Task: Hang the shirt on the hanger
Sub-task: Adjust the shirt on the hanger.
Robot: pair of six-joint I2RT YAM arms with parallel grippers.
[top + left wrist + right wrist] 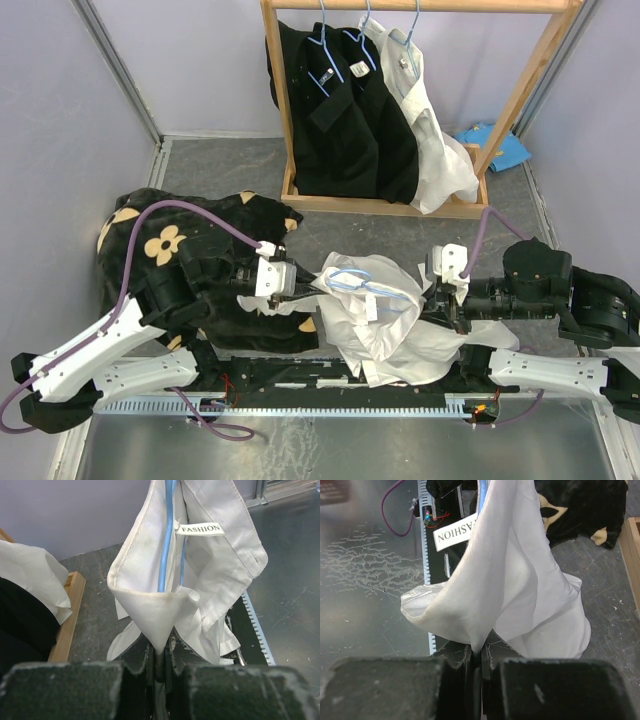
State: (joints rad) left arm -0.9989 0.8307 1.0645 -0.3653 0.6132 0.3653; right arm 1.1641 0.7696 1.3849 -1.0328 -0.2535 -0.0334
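**Both my grippers pinched on the white shirt, hanger inside it**

My left gripper (pixel 159 652) has its fingers pressed together on a pointed fold of the shirt (pixel 210 570). The thin cloth runs into the narrow slit between my pads and fans out beyond them. My right gripper (pixel 477 652) is clamped the same way on another fold at the opposite side of the garment, pads tight on the cloth.

The shirt hangs bunched between my two wrists, over the near part of the table (pixel 400 225), with loose cloth spilling toward the front edge. The light-blue hanger (pixel 165 540) sits inside it. From my left wrist I see its wire running up within the open neck, just beside the small label (pixel 200 529). From above, a loop of the wire shows on top of the crumpled fabric.

To my left lies the black cloth (pixel 170 245) with tan flowers, partly under my left arm. At the far side stands the wooden rack (pixel 520 100) with clothes hung on it, well apart from me.
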